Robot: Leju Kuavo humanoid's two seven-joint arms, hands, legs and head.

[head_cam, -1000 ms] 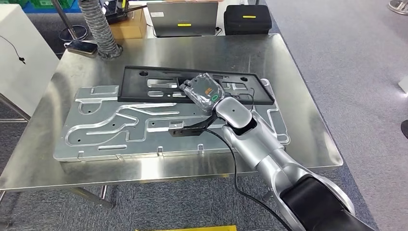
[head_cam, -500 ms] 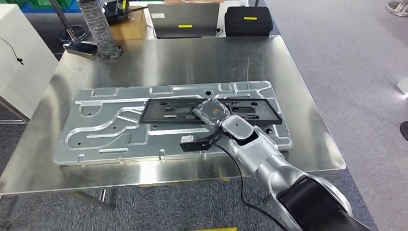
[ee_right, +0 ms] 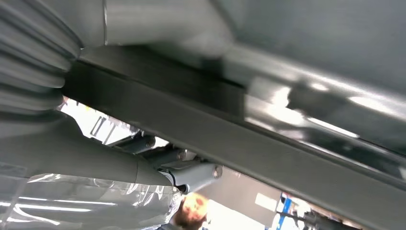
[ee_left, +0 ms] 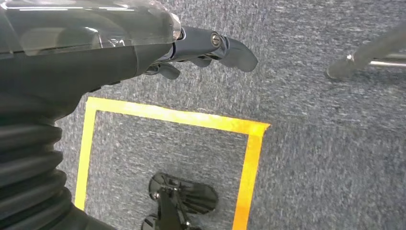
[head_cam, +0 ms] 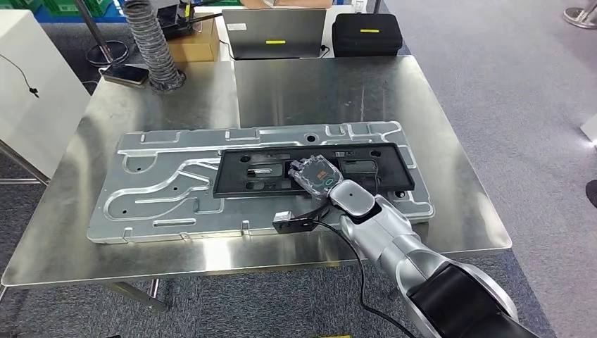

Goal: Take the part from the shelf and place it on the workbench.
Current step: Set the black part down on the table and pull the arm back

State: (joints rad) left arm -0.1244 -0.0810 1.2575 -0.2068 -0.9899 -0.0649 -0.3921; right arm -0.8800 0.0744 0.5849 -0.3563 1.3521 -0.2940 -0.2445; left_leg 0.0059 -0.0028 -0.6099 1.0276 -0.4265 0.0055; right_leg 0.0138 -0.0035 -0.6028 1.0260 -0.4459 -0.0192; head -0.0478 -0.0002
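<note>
The part is a long black rectangular frame [head_cam: 236, 184] with cut-outs. It extends flat over the right half of a big machined aluminium plate [head_cam: 158, 193] on the steel workbench [head_cam: 324, 91]. My right hand [head_cam: 317, 174], wrapped in clear plastic, grips the frame's near long edge at about its middle. I cannot tell whether the frame touches the plate. In the right wrist view the frame's black bar [ee_right: 249, 143] runs across, just past the right hand [ee_right: 91, 165]. My left hand [ee_left: 191, 48] hangs beside me over the carpet and holds nothing.
At the bench's far edge stand a grey ribbed hose [head_cam: 158, 53], a phone [head_cam: 129, 73], a cardboard box [head_cam: 193, 42], a laptop [head_cam: 284, 33] and a black case [head_cam: 366, 33]. A white cabinet [head_cam: 35, 91] stands left. Yellow floor tape [ee_left: 167, 115] lies below. A person [ee_right: 191, 213] stands beyond.
My right hand has carried the black frame from the plate's far edge toward me and to the right, down over the plate. The camera has shifted slightly too.
</note>
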